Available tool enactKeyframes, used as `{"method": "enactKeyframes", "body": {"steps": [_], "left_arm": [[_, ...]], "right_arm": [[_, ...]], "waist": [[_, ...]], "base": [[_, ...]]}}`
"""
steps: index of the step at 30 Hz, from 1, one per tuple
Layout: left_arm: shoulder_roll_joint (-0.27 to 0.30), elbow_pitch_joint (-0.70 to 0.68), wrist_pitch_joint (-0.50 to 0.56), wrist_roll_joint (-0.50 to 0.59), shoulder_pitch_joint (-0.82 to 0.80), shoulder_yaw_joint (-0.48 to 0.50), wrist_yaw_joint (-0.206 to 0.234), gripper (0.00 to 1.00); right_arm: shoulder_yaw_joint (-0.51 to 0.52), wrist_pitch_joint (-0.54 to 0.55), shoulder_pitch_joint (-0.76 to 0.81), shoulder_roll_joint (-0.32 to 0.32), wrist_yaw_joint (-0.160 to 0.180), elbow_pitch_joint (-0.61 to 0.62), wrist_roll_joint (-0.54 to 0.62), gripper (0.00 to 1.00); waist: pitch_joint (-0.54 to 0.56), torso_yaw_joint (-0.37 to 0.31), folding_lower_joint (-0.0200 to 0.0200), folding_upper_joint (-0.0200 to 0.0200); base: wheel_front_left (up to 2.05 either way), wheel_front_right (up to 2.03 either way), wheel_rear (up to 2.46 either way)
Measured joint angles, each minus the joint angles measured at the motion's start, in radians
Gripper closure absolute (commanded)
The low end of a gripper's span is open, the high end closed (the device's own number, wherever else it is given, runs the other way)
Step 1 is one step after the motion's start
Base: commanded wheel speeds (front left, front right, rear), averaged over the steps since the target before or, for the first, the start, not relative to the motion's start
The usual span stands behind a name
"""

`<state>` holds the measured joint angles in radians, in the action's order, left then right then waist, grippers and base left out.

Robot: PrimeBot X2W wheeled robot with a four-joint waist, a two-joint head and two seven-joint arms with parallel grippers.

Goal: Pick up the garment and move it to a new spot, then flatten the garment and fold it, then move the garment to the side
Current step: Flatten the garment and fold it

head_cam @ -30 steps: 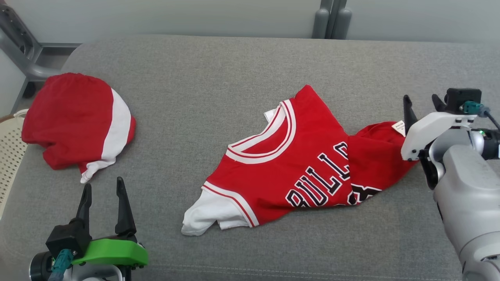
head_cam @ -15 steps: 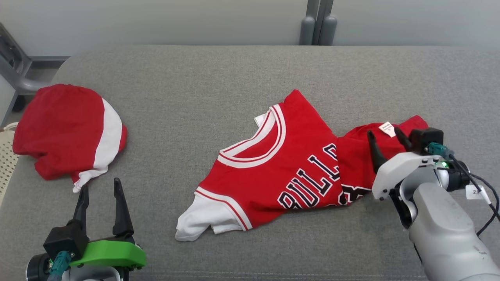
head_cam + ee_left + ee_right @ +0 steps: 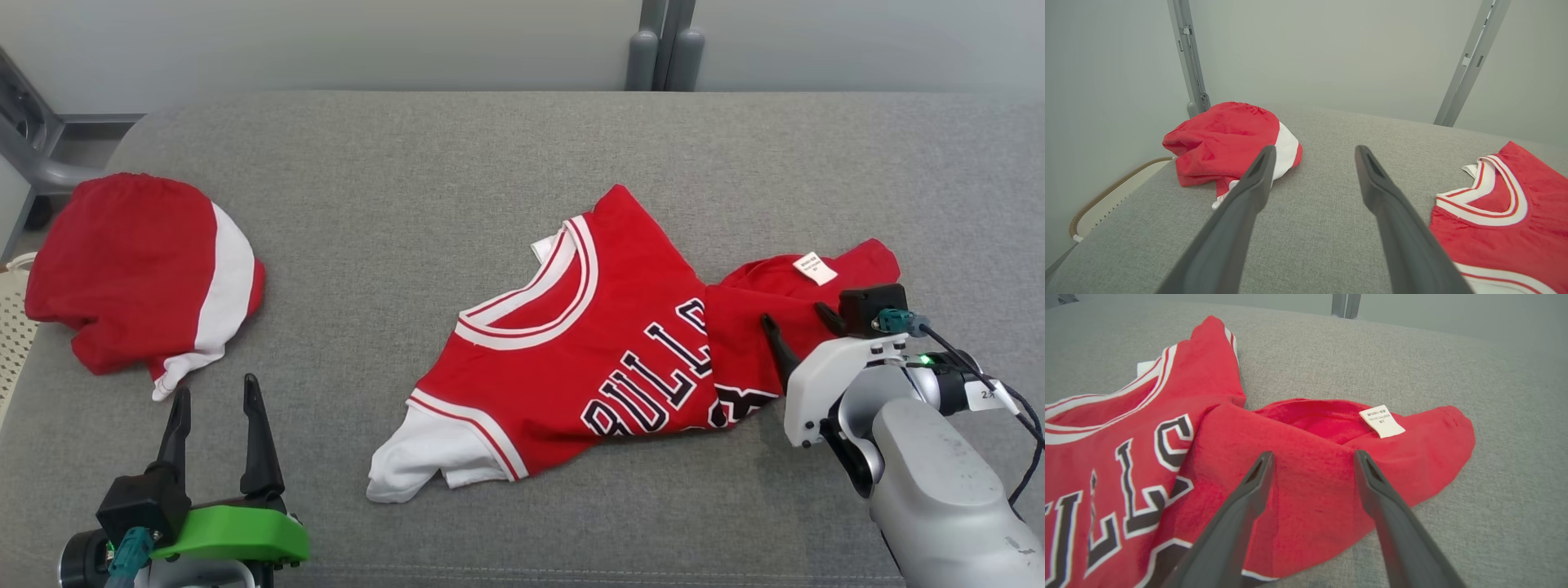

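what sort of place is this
Probably a robot test room rather than a home: a grey padded fabric surface, bare pale walls with metal posts, and a red Bulls jersey laid out for folding.

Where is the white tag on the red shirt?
In the head view, the white tag sits on the bunched right end of the jersey, just beyond the open right pincer.

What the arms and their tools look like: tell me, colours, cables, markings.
Left tool: two long dark tapered fingers on a green mount, black block with a teal plug. Right tool: same dark fingers on a white mount, grey forearm, teal connector, black cable with a white tag, small green light.
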<state>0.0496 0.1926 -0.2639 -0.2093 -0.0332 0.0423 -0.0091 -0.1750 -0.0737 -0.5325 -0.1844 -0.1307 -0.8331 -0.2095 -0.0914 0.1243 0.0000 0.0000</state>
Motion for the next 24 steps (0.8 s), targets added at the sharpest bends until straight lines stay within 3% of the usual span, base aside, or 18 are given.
{"method": "enactKeyframes", "body": {"steps": [10,17,18,20,24], "left_arm": [[0.0,0.004,0.0,-0.001,-0.005,-0.011,-0.002,0.0],[0.0,0.007,0.0,-0.009,-0.013,-0.016,-0.002,0.0],[0.0,0.008,0.0,-0.009,-0.014,-0.017,-0.002,0.0],[0.0,0.007,0.0,-0.01,-0.014,-0.016,-0.001,0.0],[0.0,0.007,0.0,-0.01,-0.014,-0.01,0.0,0.0]], "right_arm": [[-0.044,0.076,-0.03,-0.049,0.0,0.006,-0.008,0.0],[-0.069,0.126,-0.049,-0.049,0.0,-0.049,-0.023,0.0],[-0.071,0.126,-0.049,-0.049,0.0,-0.058,-0.024,0.15],[-0.074,0.123,-0.055,-0.049,0.0,-0.07,-0.027,1.0],[-0.084,0.082,-0.069,-0.051,0.0,-0.083,-0.038,1.0]], "waist": [[-0.012,0.032,0.0,0.0],[-0.019,0.052,0.0,0.0],[-0.02,0.055,0.0,0.0],[-0.024,0.058,0.0,0.0],[-0.027,0.055,0.0,0.0]], "base": [[0.0,0.0,0.0],[0.0,0.0,0.0],[0.0,0.0,0.0],[0.0,0.0,0.0],[0.0,0.0,0.0]]}}
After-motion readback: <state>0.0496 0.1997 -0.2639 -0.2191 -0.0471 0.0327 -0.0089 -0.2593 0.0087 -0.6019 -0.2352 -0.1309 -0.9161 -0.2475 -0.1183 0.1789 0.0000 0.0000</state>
